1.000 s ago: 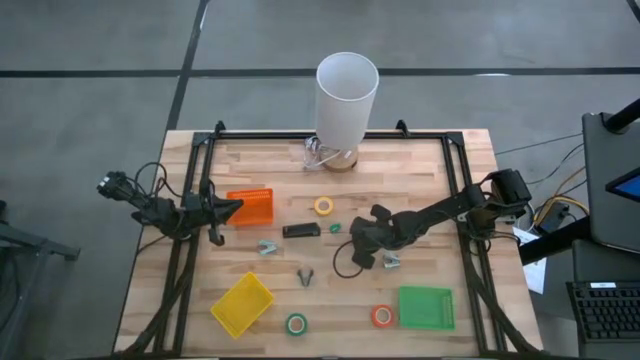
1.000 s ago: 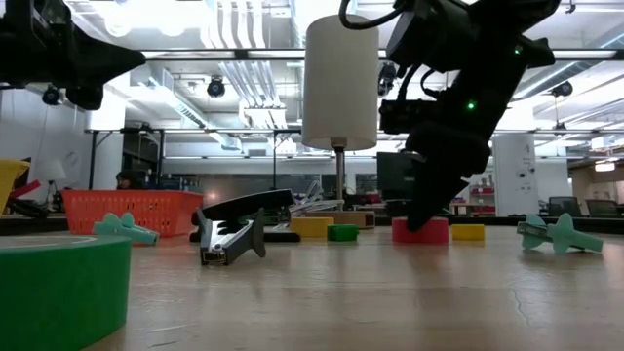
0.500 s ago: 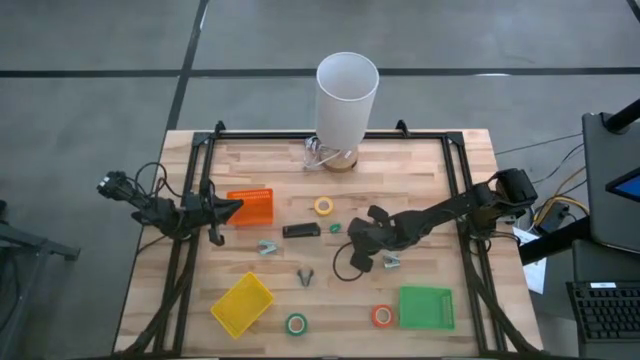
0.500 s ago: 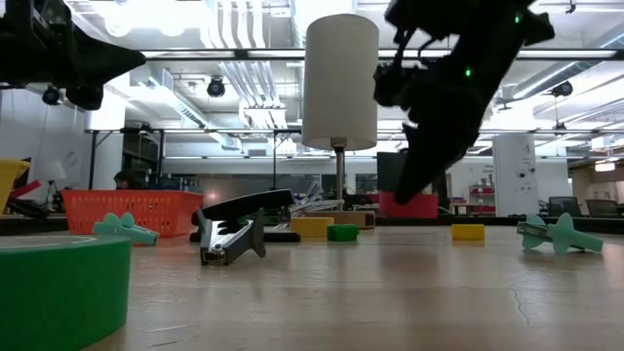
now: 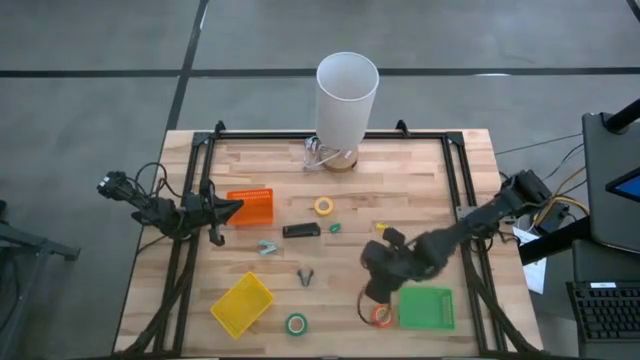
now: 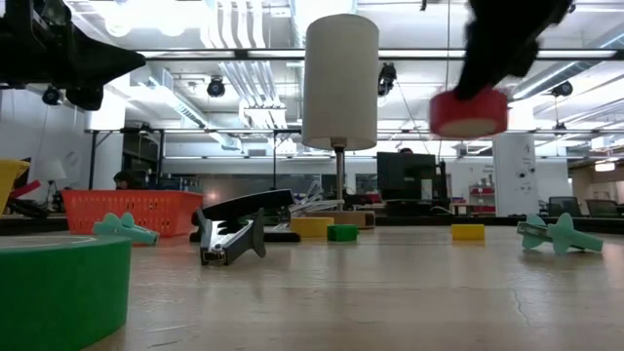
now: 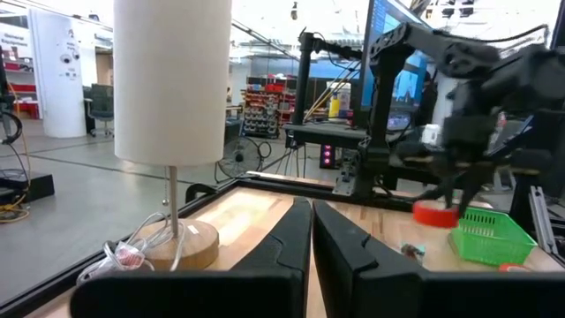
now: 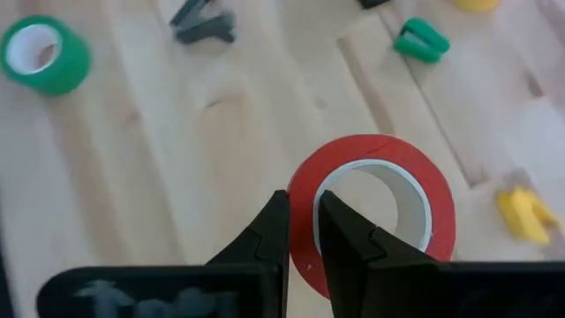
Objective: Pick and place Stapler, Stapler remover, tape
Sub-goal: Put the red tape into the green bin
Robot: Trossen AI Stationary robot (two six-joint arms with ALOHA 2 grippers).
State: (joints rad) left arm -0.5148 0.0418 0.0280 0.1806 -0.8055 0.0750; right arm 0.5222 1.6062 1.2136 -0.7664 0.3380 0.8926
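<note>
My right gripper (image 5: 378, 292) hangs over the table's near right part, beside the green tray (image 5: 427, 308), shut on a red tape ring (image 6: 469, 112). In the high view the gripper hides that ring. An orange-red tape ring (image 5: 383, 316) lies flat next to the tray. A green ring (image 5: 296, 323) and a yellow ring (image 5: 323, 206) also lie flat. The black stapler (image 5: 300, 230) rests mid-table. One grey staple remover lies near it. My left gripper (image 5: 232, 208) waits, shut, at the orange tray's left side. My right gripper pinches the red ring's wall (image 8: 305, 256), one finger (image 8: 346, 237) inside the pale core and the other finger (image 8: 267, 231) outside. It comes from above, pointing down. The ring is lifted clear of the table and hangs below the fingers, slightly tilted.
A white lamp (image 5: 347, 100) stands at the far edge. The orange tray (image 5: 252, 207) is at the left and a yellow tray (image 5: 242, 304) near the front. A small green piece (image 5: 335, 227) and a small yellow piece (image 5: 381, 227) lie mid-table. Black rails run along both sides.
My right gripper, shut on the red tape ring, has risen and carried it from mid-table toward the near edge and the green tray. The ring stood on the wood a second ago and now hangs well clear of it.
</note>
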